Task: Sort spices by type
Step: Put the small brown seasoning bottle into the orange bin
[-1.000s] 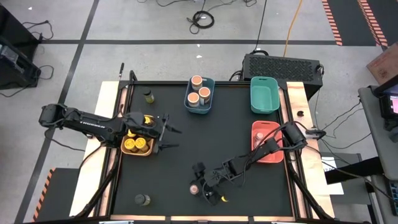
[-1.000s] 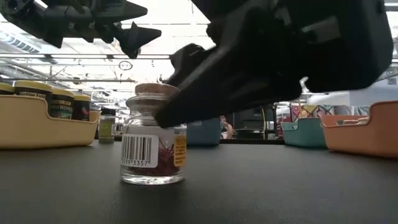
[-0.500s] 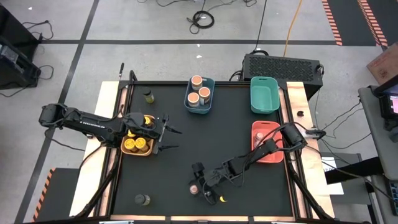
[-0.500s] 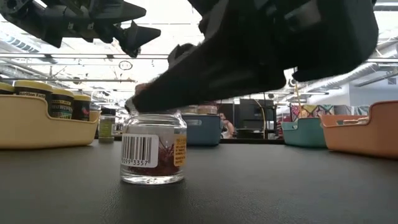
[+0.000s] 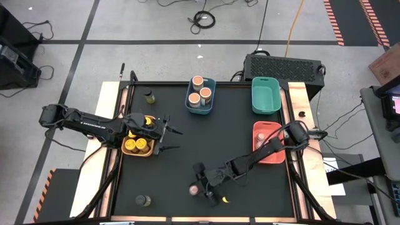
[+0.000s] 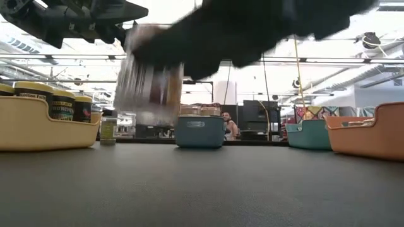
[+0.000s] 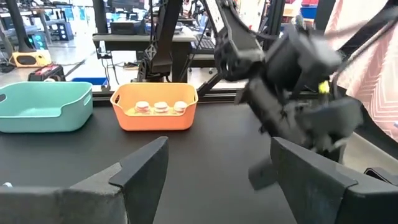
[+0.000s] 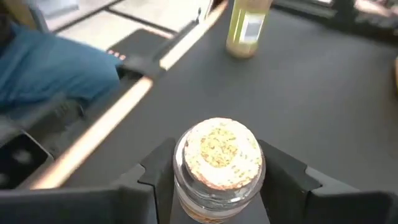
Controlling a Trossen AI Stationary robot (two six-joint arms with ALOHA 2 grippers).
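A tiny clear spice jar with a cork top [image 8: 219,152] sits between the fingers of my right gripper [image 5: 199,186], near the table's front edge at its middle. In the low view the jar [image 6: 148,75] is blurred and hangs above the tabletop. My left gripper [image 5: 167,139] waits open and level, above the table, beside the yellow bin [image 5: 124,135] at the left edge, which holds yellow-lidded jars [image 5: 137,145]. Peach-topped jars [image 5: 200,94] stand in the blue bin [image 5: 211,106]. Pinkish-topped jars [image 7: 155,107] stand in the red bin [image 5: 267,142]. My right gripper pinches the jar's glass neck and shoulder just under the cork [image 8: 186,186] between its two fingers [image 8: 283,173], one on each side. The fingers come slanting down from the table's right. The jar stands upright in the hold, lifted clear of the table.
One dark olive jar [image 5: 149,97] stands at the far left of the mat and another [image 5: 143,200] at the near left. A small yellow thing [image 5: 223,200] is part of my right arm. The teal bin [image 5: 265,95] stands at the far right.
My right gripper has taken hold of the cork-topped jar and gone up. The jar stood on the table a second ago and now hangs clear above it, still upright.
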